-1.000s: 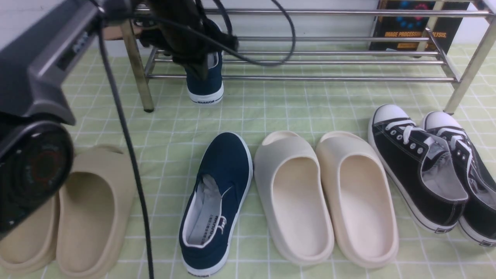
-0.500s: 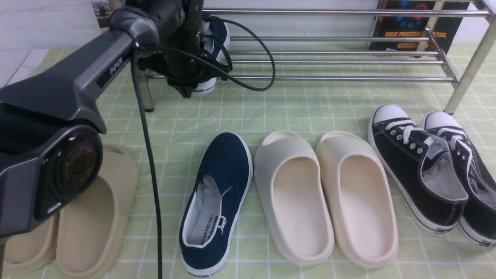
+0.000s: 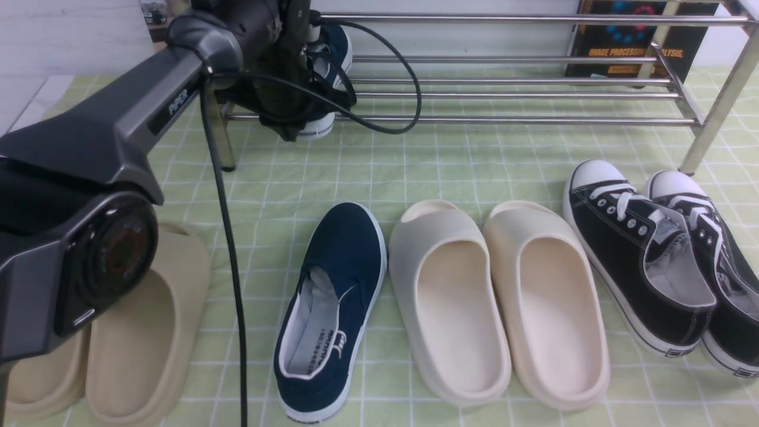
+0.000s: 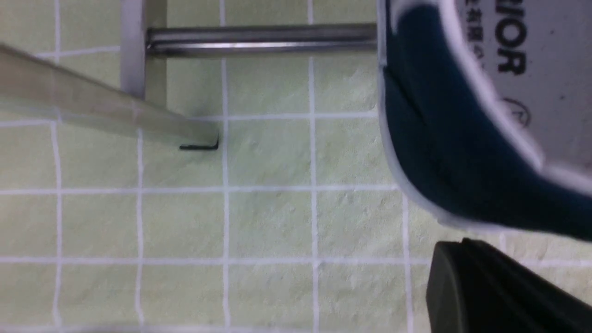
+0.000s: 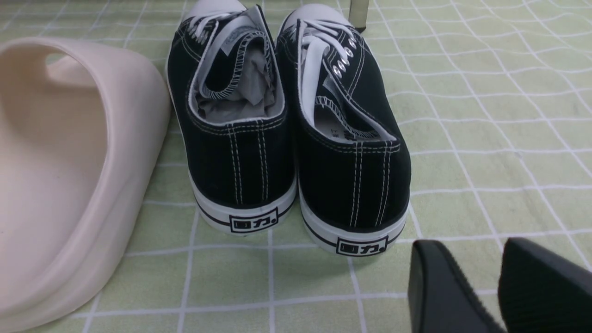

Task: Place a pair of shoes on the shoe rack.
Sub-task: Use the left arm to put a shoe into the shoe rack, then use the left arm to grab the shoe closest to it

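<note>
shoe rack (image 3: 533, 120): one navy shoe (image 3: 337, 46) is at the left end of the lower shelf, heel at the front bar, long axis front to back, toe rearward. left gripper (image 3: 296, 112) is clamped on it. second navy shoe (image 3: 350, 255) lies on the mat (image 3: 474, 166), toe toward the rack. right gripper (image 5: 483, 249): open and empty.

Soft, even light and faint shadows; the shoe rack (image 3: 510, 119) glints, and the navy shoe (image 4: 444, 152) blurs close to the left wrist camera.
</note>
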Tool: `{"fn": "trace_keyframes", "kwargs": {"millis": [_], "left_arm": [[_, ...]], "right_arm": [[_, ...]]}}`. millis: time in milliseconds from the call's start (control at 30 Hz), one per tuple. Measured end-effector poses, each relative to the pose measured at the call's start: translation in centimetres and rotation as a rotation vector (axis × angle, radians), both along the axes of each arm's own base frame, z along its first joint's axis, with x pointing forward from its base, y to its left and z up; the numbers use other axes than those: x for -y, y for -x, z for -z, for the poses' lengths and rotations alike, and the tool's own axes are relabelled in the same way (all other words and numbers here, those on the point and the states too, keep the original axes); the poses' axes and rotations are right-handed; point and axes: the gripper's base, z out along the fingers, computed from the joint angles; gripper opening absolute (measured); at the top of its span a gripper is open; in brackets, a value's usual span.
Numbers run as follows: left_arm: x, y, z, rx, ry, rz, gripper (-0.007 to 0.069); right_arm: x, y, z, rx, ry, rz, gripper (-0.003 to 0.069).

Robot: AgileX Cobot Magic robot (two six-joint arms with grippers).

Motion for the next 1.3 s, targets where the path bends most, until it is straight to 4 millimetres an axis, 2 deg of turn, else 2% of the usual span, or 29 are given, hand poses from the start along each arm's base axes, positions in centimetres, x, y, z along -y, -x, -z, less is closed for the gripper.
{"fn": "trace_keyframes", "kwargs": {"millis": [67, 200, 233, 267, 300, 433, 467, 500, 567, 633, 667, 700, 733, 800, 900, 967, 1033, 1067, 1100, 1133, 1167, 1200, 1300], "left_arm": [[-0.2, 0.4, -0.7, -0.013, -0.010, 0.002, -0.0013], [-1.0, 2.6, -5.2, 0.014, -0.015, 0.018, -0.0013], [-1.1, 2.7, -5.5, 0.020, -0.013, 0.018, -0.0013], [-1.3, 3.7, -7.8, 0.057, 0.020, 0.020, -0.0013], [-1.3, 4.1, -8.4, 0.068, 0.028, 0.021, -0.0013], [-1.9, 9.0, -15.9, 0.184, 0.183, 0.081, -0.0013], [-2.0, 9.9, -16.8, 0.197, 0.202, 0.096, -0.0013], [-2.4, 11.6, -18.3, 0.222, 0.223, 0.114, -0.0013], [-3.1, 14.1, -19.9, 0.244, 0.231, 0.130, -0.0013], [-3.7, 15.7, -20.3, 0.244, 0.230, 0.132, -0.0013], [-4.6, 17.8, -20.1, 0.228, 0.205, 0.126, -0.0013], [-4.7, 18.0, -20.0, 0.224, 0.204, 0.125, -0.0013], [-5.3, 19.8, -18.8, 0.178, 0.188, 0.117, -0.0013], [-5.8, 21.2, -16.9, 0.111, 0.171, 0.110, -0.0013], [-5.5, 23.0, -13.4, -0.005, 0.136, 0.130, -0.0013], [-4.8, 24.2, -10.2, -0.113, 0.105, 0.158, -0.0013], [-3.8, 25.0, -7.9, -0.183, 0.091, 0.186, -0.0013], [-3.8, 25.0, -7.7, -0.189, 0.091, 0.186, -0.0013], [-3.1, 25.4, -6.1, -0.225, 0.087, 0.207, -0.0013], [-3.0, 25.5, -5.7, -0.232, 0.086, 0.210, -0.0013], [-2.7, 25.6, -4.0, -0.262, 0.081, 0.217, -0.0013], [-2.6, 25.6, -3.9, -0.261, 0.082, 0.219, -0.0013], [-2.2, 24.9, -1.8, -0.292, 0.077, 0.216, -0.0013]], "right_arm": [[0.0, 0.0, 0.0, 0.000, 0.000, 0.000, 0.0239], [0.0, 0.0, 0.0, 0.000, 0.000, 0.000, 0.0239], [0.0, 0.0, 0.0, 0.000, 0.000, 0.000, 0.0239], [0.0, 0.0, 0.0, 0.000, 0.000, 0.000, 0.0239], [0.0, 0.0, 0.0, 0.000, 0.000, 0.000, 0.0239], [0.0, 0.0, 0.0, 0.000, 0.000, 0.000, 0.0239], [0.0, 0.0, 0.0, 0.000, 0.000, 0.000, 0.0239], [0.0, 0.0, 0.0, 0.000, 0.000, 0.000, 0.0239], [0.0, 0.0, 0.0, 0.000, 0.000, 0.000, 0.0239], [0.0, 0.0, 0.0, 0.000, 0.000, 0.000, 0.0239], [0.0, 0.0, 0.0, 0.000, 0.000, 0.000, 0.0239], [0.0, 0.0, 0.0, 0.000, 0.000, 0.000, 0.0239], [0.0, 0.0, 0.0, 0.000, 0.000, 0.000, 0.0239], [0.0, 0.0, 0.0, 0.000, 0.000, 0.000, 0.0239], [0.0, 0.0, 0.0, 0.000, 0.000, 0.000, 0.0239], [0.0, 0.0, 0.0, 0.000, 0.000, 0.000, 0.0239], [0.0, 0.0, 0.0, 0.000, 0.000, 0.000, 0.0239], [0.0, 0.0, 0.0, 0.000, 0.000, 0.000, 0.0239], [0.0, 0.0, 0.0, 0.000, 0.000, 0.000, 0.0239], [0.0, 0.0, 0.0, 0.000, 0.000, 0.000, 0.0239], [0.0, 0.0, 0.0, 0.000, 0.000, 0.000, 0.0239], [0.0, 0.0, 0.0, 0.000, 0.000, 0.000, 0.0239], [0.0, 0.0, 0.0, 0.000, 0.000, 0.000, 0.0239]]}}
